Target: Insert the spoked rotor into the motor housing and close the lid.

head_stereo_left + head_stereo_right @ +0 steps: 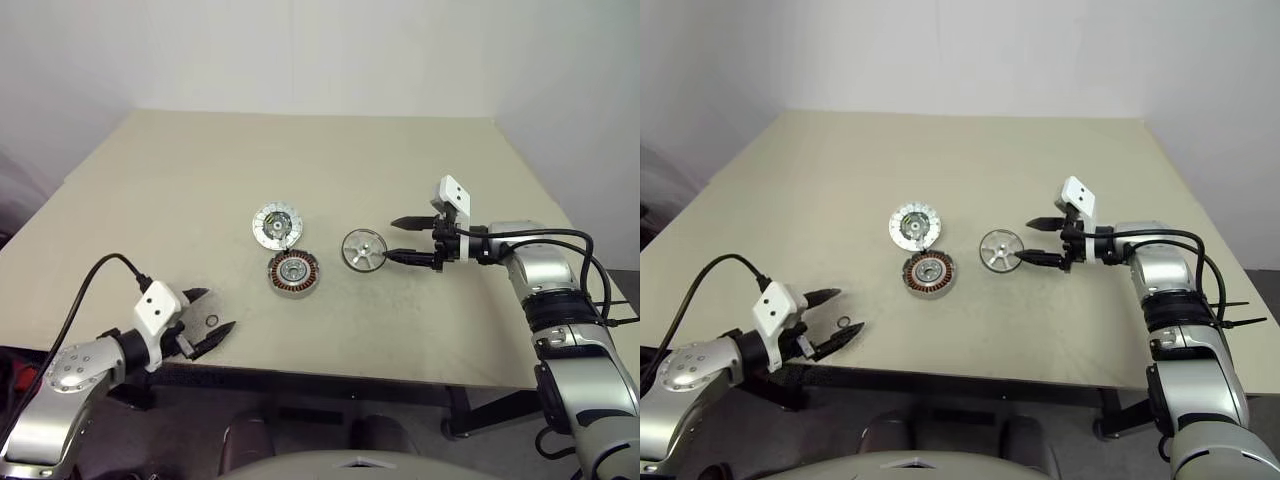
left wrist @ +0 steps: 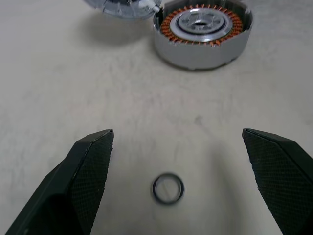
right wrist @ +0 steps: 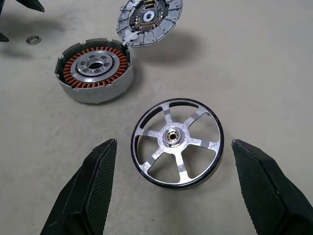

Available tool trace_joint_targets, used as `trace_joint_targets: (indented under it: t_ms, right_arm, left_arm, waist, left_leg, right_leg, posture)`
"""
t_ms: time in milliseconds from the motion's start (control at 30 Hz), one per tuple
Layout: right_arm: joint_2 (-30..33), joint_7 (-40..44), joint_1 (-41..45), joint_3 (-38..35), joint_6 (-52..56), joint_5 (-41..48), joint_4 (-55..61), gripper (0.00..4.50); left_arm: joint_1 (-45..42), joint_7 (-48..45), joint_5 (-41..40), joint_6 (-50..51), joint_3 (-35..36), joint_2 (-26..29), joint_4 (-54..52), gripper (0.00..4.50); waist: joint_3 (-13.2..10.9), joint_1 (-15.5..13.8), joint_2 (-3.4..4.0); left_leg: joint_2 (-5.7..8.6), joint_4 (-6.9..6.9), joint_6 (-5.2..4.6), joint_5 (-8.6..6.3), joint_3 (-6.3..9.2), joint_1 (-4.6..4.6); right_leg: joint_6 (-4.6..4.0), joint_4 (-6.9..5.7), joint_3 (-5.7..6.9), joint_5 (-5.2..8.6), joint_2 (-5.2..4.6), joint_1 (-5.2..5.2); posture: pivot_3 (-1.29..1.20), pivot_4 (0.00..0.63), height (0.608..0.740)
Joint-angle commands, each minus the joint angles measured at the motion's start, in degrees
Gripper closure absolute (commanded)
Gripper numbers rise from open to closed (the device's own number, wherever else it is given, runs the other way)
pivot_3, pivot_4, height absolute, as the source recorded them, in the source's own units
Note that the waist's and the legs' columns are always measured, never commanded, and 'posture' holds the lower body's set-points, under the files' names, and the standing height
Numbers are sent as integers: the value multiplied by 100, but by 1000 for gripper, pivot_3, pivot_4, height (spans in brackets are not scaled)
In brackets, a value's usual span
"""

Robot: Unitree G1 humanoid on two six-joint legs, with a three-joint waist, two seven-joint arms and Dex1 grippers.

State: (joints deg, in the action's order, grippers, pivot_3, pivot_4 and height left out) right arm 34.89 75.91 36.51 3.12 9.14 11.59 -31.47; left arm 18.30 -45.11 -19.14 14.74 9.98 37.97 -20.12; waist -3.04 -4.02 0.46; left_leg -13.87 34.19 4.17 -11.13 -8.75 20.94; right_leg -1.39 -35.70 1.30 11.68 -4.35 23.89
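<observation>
Both grippers open: right gripper (image 3: pixel 171 188) by spoked rotor (image 3: pixel 177 143); left gripper (image 2: pixel 176 181) near edge; lid (image 2: pixel 122 6) cut off.

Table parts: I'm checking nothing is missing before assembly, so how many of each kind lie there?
Spoked rotor: 1
Motor housing: 1
Lid: 1
Small black ring: 1
Total: 4
</observation>
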Motion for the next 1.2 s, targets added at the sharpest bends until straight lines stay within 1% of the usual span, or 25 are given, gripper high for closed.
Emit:
trace_joint_targets:
  t_ms: [33,300,433,600,800,900,1033,1100,1200]
  right_arm:
    - [-11,53,215,-8,-143,22,-6,264]
    - [-68,82,306,7,-173,-19,-84,264]
    - [-66,92,361,6,-186,-34,-131,264]
    - [-83,90,431,7,-212,-68,-194,264]
    - [-101,97,493,10,-224,-93,-230,264]
    - [-111,102,552,-6,-212,-90,-259,264]
    - [-88,125,572,-22,-207,-86,-272,264]
    - [-75,139,569,-23,-198,-85,-265,264]
    - [-83,149,590,-16,-173,-89,-261,264]
  left_arm:
    - [177,24,25,-210,214,-20,-84,34]
    - [155,241,203,-438,-28,-414,337,34]
    - [80,374,383,-791,53,-534,710,34]
    - [110,604,872,-1575,15,-590,1211,34]
    - [70,676,1044,-1874,-128,-697,1368,34]
    - [34,667,967,-1890,-208,-824,1538,34]
    - [17,642,595,-1658,-174,-1089,1599,34]
    - [0,624,364,-1498,-146,-1223,1577,34]
    - [-27,572,245,-1365,-162,-1309,1599,34]
  waist:
    - [0,0,0]
    - [0,-5,0]
    - [0,-3,1]
    - [1,-4,0]
    - [5,-5,6]
    - [6,-9,11]
    - [9,-25,19]
    - [9,-34,19]
    - [9,-52,18]
  left_leg:
    - [0,0,0,0,0,0]
    - [0,0,0,0,0,-3]
    - [-2,0,0,0,0,-2]
    - [-1,0,0,0,0,-4]
    - [-1,0,0,0,0,-19]
    - [0,0,0,0,0,-43]
    - [8,-1,-2,-2,0,-88]
    - [8,0,-2,-2,1,-88]
    - [11,0,-2,-2,0,-87]
  right_leg:
    - [0,0,0,0,0,0]
    - [1,-1,-1,0,0,-2]
    - [0,-1,0,0,1,-1]
    - [0,-2,0,0,0,-3]
    - [1,-5,0,0,0,-16]
    - [19,-4,0,11,-1,-40]
    - [38,-1,-2,22,-6,-84]
    - [38,1,-2,23,-7,-86]
    - [38,1,-3,23,-8,-87]
  posture:
    - [0,0,740]
    - [0,0,740]
    - [0,0,740]
    - [0,0,740]
    - [0,0,740]
    - [0,0,740]
    - [0,0,740]
    - [0,0,740]
    - [0,0,740]
